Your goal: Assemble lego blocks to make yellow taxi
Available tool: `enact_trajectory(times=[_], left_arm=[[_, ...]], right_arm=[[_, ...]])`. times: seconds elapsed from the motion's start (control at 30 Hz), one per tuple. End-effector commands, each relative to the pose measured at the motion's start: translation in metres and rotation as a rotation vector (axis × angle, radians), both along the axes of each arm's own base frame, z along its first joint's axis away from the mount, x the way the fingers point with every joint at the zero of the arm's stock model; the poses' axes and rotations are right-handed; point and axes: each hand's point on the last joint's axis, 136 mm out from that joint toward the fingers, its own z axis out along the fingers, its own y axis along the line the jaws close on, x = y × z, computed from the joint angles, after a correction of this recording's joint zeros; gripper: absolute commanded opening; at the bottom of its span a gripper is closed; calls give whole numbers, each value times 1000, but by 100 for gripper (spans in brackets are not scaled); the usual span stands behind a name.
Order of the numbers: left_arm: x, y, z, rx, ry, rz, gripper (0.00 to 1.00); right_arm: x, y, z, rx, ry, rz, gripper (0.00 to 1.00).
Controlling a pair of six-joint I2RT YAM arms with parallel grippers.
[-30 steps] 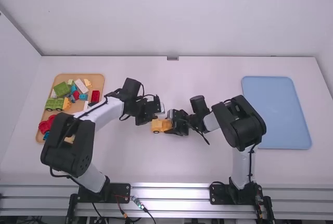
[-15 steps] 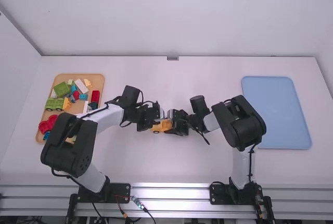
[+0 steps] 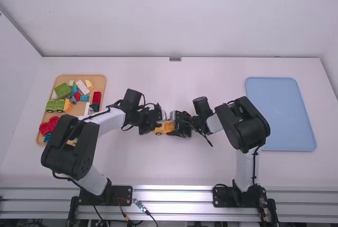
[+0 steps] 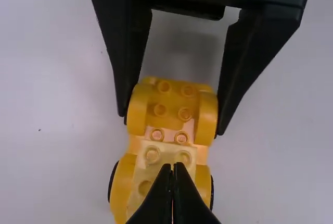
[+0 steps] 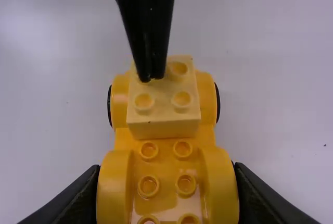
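The yellow car (image 5: pixel 166 139) is between the arms on the white table (image 3: pixel 127 158), a pale yellow block (image 5: pixel 164 91) on top between its wheels. The right gripper (image 3: pixel 177 124) pinches the car's other end, a finger on each side. The left gripper (image 3: pixel 157 123) has its fingers pressed together over the block — touching or not, I can't tell. Farther out lie a wooden tray (image 3: pixel 95 83) of mixed bricks, left, and a blue tray (image 3: pixel 280 113), right.
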Motion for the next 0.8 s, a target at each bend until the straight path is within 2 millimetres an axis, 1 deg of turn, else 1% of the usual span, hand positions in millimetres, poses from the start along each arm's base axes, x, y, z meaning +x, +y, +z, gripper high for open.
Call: enact_trajectory(times=[0.0,0.1,0.2,0.33,0.47,0.57,0.67,0.77], left_arm=[[-6,5,-5,19,28,28,2],[-7,5,-6,28,29,31,2],[-2,12,-13,64,28,89,2],[-5,13,-17,60,28,93,2],[-4,18,-22,82,46,144,2],[-7,19,-25,86,58,147,2],[-13,15,-23,54,77,130,2],[-17,16,-28,57,92,131,2]], right_arm=[[1,-6,-11,-50,22,-38,45],[1,-6,-11,-50,23,-38,45],[1,-6,-11,-50,22,-38,45],[2,-5,-11,-48,21,-39,45],[2,-5,-11,-48,19,-38,45],[2,-5,-11,-48,18,-38,45],[2,-5,-10,-46,16,-38,45],[3,-5,-10,-46,15,-38,45]])
